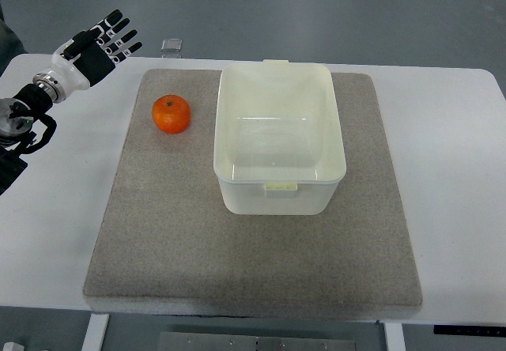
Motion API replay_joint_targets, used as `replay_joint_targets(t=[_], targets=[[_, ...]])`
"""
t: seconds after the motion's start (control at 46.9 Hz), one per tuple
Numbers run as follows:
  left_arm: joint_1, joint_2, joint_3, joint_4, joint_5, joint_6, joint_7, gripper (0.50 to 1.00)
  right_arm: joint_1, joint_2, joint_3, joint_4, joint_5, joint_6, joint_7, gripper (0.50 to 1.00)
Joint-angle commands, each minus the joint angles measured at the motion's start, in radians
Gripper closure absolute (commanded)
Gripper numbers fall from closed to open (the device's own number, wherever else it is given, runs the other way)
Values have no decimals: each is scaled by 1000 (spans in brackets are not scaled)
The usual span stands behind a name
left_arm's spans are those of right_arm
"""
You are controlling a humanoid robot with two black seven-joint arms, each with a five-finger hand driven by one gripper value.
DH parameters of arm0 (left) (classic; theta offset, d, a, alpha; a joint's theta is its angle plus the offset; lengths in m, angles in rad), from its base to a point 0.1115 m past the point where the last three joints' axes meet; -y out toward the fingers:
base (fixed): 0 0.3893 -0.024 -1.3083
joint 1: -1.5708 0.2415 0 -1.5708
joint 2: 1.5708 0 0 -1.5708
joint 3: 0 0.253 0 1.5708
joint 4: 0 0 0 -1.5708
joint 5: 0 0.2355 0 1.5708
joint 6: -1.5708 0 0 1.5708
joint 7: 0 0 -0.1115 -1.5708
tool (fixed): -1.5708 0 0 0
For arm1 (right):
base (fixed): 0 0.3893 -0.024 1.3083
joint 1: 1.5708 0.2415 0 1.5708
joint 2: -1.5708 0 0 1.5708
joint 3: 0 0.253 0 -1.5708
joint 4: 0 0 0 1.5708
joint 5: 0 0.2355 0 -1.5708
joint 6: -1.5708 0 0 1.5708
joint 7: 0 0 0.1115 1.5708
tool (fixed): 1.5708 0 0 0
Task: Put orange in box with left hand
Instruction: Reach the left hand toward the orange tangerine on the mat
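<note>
The white counter [458,153] fills most of the top view, running from the left edge to the right edge, with grey floor showing beyond its far edge. A grey felt mat [261,264] covers the middle of the counter, reaching from near the far edge almost to the near edge and leaving bare white strips along the left and right sides. On the far half of the mat stands the box [279,141], a pale cream plastic tub, upright and open at the top, with nothing inside; its far rim lies close to the mat's far edge. The left hand [99,47] hangs over the far left corner of the counter, off the mat, its arm coming in from the left edge; its black and white fingers [118,33] are spread wide and hold nothing. The orange [171,114] sits on the mat near its far left corner, just left of the box but apart from it, and nearer the counter's middle than the hand, clear of the fingertips. A small clear object [171,46] lies at the counter's far edge
</note>
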Motion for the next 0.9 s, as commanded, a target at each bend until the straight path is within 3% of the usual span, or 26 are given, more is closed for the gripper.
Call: replay_joint_targets(t=[0.0, 0.256, 0.405, 0.704, 0.79, 0.875], targets=[[0, -1, 0, 0, 0, 0, 0, 506, 0, 0, -1, 0, 0, 0, 0, 568], [-14, 3, 2, 1, 0, 5, -2, 506, 0, 0, 0, 0, 0, 0, 0, 568], [-20, 10, 6, 3, 3, 69, 0, 506, 0, 0, -1, 0, 0, 0, 0, 568], [-35, 18, 21, -3, 46, 58, -5, 506, 0, 0, 0, 0, 0, 0, 0, 568], [-40, 21, 21, -3, 193, 58, -37, 506, 0, 0, 0, 0, 0, 0, 0, 568], [-58, 38, 20, -11, 417, 60, -111, 506, 0, 0, 0, 0, 0, 0, 0, 570]])
